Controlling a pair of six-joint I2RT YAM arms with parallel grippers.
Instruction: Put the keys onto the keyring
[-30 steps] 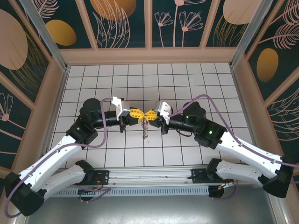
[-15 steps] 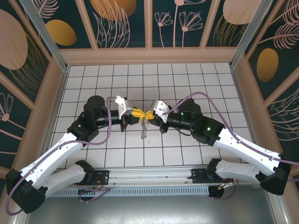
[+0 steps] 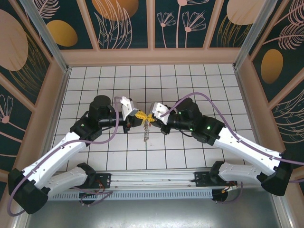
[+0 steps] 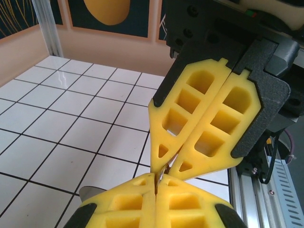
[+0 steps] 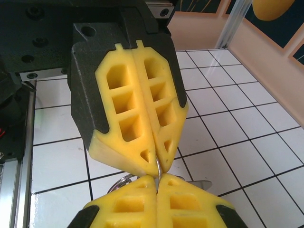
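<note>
My left gripper [image 3: 140, 117] and right gripper [image 3: 150, 118] meet tip to tip above the middle of the tiled floor. Both are shut on one thin silver ring [image 5: 157, 166], which runs from one pair of yellow fingers into the other and also shows as the silver ring [image 4: 164, 172]. The ring belongs to the keyring [image 3: 147, 133], whose beige strap and metal pieces hang below the tips. A round silver ring [image 5: 120, 180] and a flat silver blade [image 5: 197, 184] stick out beneath my right fingers. The keys' red head is hidden.
White grid tiles [image 3: 109, 76] spread around both arms. Peach walls [image 3: 152, 56] close off the back and sides. The aluminium base rail [image 3: 152, 183] lies along the near edge, and purple cables [image 3: 199, 99] loop over both forearms.
Both wrists have pushed in toward each other and rolled, so less of the yellow fingers shows from above. The meeting point has drifted slightly left. The keyring still hangs beneath.
</note>
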